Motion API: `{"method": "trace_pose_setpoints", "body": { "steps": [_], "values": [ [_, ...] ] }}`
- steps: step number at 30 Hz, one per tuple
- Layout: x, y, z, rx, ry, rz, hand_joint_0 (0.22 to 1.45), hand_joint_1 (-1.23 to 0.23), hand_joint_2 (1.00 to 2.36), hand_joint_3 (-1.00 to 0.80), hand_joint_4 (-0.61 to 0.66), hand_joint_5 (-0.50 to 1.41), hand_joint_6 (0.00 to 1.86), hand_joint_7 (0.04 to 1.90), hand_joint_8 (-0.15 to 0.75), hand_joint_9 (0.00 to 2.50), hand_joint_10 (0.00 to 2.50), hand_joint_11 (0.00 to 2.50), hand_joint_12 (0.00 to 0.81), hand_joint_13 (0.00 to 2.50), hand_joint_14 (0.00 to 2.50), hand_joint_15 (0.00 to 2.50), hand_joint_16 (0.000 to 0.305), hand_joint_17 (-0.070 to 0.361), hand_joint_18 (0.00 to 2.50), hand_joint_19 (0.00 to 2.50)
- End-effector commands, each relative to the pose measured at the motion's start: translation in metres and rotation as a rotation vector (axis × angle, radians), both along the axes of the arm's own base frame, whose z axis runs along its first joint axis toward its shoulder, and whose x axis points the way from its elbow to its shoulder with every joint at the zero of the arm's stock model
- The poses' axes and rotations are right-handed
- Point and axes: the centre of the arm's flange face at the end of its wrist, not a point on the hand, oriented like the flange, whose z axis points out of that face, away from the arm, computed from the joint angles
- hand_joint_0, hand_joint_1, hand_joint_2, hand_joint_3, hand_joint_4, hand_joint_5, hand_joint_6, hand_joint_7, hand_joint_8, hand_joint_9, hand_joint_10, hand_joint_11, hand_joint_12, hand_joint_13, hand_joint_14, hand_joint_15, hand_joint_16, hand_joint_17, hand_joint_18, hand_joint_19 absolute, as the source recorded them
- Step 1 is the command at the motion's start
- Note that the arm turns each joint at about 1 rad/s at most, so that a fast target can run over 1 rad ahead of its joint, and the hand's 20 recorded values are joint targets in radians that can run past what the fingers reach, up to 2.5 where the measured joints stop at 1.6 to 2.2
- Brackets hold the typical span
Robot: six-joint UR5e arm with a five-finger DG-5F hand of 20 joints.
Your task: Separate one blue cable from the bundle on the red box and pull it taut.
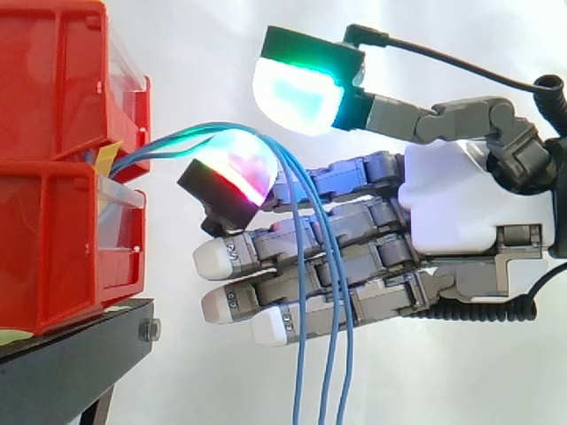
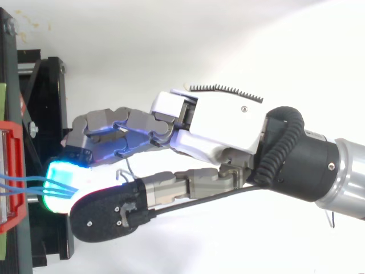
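Red bins [image 1: 62,221] stacked on a black stand [image 1: 62,372] take up the left edge of the side view. The blue cables [image 1: 299,292] leave the seam between the two bins, arch out to the right and drop straight down past the bottom edge. The hand [image 1: 452,204] reaches in from the right with its fingers spread and nothing clamped. Its thumb is lifted high, the pad glowing cyan and green, well above one bent finger whose pad [image 1: 235,168] glows red and white just under the arch of the cables. The other fingers lie straight, and the hanging strands cross in front of them. Open room lies between the straight fingertips and the bin fronts, and below the hand. From above, the cables [image 2: 23,185] run from the bins to the glowing pads. Behind everything hangs the white curtain [image 1: 204,53]
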Motion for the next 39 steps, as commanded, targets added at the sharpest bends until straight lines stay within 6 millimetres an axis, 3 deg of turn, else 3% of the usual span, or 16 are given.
{"method": "trace_pose_setpoints", "body": {
  "steps": [1,10,16,22,25,31,39],
  "values": [
    [-0.0003,0.0007,0.0004,0.0,0.0,0.0,0.6,-0.58,1.0,-0.46,0.22,-0.11,0.5,1.2,0.309,0.64,0.01,0.29,0.356,0.37,0.0,0.13,0.049,0.11,0.39,0.36],
    [-0.0003,0.0008,0.0008,-0.001,0.001,0.002,0.65,-0.54,1.01,-0.29,0.2,-0.11,0.5,1.21,0.303,0.64,0.01,0.28,0.352,0.38,0.0,0.13,0.049,0.11,0.39,0.36],
    [-0.0005,0.0028,0.0002,-0.002,0.002,0.002,0.7,-0.78,1.01,-0.2,0.2,-0.11,0.5,1.2,0.291,0.6,0.01,0.29,0.347,0.35,0.0,0.12,0.049,0.111,0.36,0.34],
    [-0.0006,0.0031,0.0001,-0.004,0.004,0.005,0.69,-0.79,1.01,-0.11,0.21,-0.12,0.5,1.19,0.29,0.57,0.01,0.28,0.352,0.32,0.0,0.12,0.051,0.114,0.34,0.33],
    [-0.0004,0.0031,0.0007,-0.004,0.004,0.005,0.66,-0.76,1.01,-0.16,0.23,-0.12,0.5,1.19,0.309,0.57,0.01,0.27,0.367,0.33,0.0,0.12,0.054,0.121,0.36,0.33],
    [-0.0003,0.003,-0.0009,-0.009,0.005,0.004,0.58,-0.6,1.01,-0.42,0.22,-0.12,0.5,1.2,0.296,0.57,0.01,0.28,0.348,0.31,0.0,0.13,0.051,0.114,0.32,0.35],
    [-0.0006,0.0031,0.0001,-0.009,0.005,0.005,0.56,-0.47,1.0,-0.5,0.22,-0.12,0.5,1.19,0.31,0.6,0.01,0.28,0.356,0.34,0.0,0.13,0.052,0.116,0.35,0.35]
  ]
}}
